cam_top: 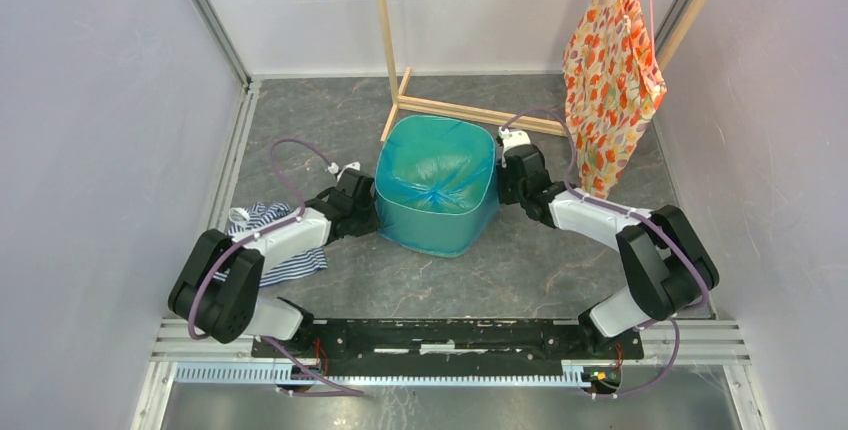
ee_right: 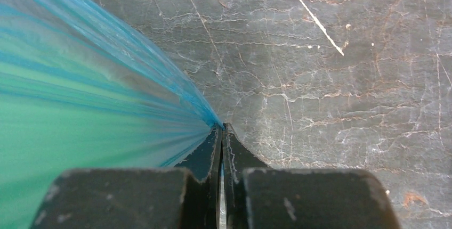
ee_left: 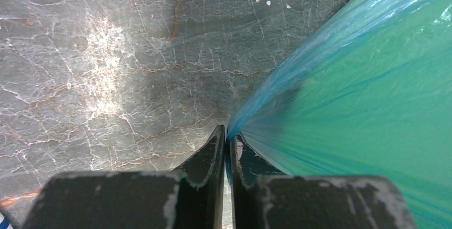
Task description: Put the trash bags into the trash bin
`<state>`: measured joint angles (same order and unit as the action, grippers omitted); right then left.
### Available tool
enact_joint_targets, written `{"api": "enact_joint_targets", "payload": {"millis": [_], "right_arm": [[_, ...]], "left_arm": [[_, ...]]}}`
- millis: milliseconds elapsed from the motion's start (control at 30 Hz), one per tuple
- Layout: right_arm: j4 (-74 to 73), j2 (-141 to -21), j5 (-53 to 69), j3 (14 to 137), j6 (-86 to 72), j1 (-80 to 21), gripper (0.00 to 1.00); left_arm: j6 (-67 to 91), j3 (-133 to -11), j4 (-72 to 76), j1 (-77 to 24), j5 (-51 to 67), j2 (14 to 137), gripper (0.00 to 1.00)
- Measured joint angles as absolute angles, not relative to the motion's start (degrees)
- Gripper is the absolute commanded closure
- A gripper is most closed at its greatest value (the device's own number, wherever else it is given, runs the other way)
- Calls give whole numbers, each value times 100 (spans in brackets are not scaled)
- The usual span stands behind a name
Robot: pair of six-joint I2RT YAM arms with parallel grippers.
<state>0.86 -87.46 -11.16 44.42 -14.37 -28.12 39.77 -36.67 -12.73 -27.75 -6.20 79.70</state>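
The translucent light-blue trash bag (cam_top: 437, 178) lines the mint-green trash bin (cam_top: 440, 233) at mid-table, its film stretched over the rim and down the outer walls, with a bunched knot in the middle. My left gripper (cam_top: 368, 193) is at the bin's left side, shut on the bag's edge (ee_left: 277, 96); its fingertips meet in the left wrist view (ee_left: 229, 139). My right gripper (cam_top: 506, 172) is at the bin's right side, shut on the bag's edge (ee_right: 133, 101); its fingertips meet in the right wrist view (ee_right: 221, 129). Both pull the film taut and outward.
A blue-and-white striped cloth (cam_top: 270, 245) lies under my left forearm. An orange floral fabric (cam_top: 610, 80) hangs at the back right. A wooden stand (cam_top: 400, 90) rises just behind the bin. Side walls close in both sides.
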Motion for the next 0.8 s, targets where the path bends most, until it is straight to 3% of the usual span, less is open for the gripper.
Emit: {"api": "enact_joint_targets", "payload": {"millis": [167,333,567,700,800], "right_arm": [[257,-8737,-969,4353,-1402,-2794,83],[200,-8617,-810,4254,-1426,-2657,68],[-91,-8169,-548,4158,-1496,-2456,54],[-368,-7920,-486,4165,-1527,-2399,34],[-585,-7725,-432,4165,-1559,-2342,28]], "left_arm": [[4021,-3645,-1385,-2770,-701,7780,71],[4115,-3645,-1564,-2685,-742,7343,64],[4165,-3645,-1787,-2512,-746,6879,60],[4165,-3645,-1900,-2477,-751,6755,60],[4163,-3653,-2027,-2443,-760,6681,59]]}}
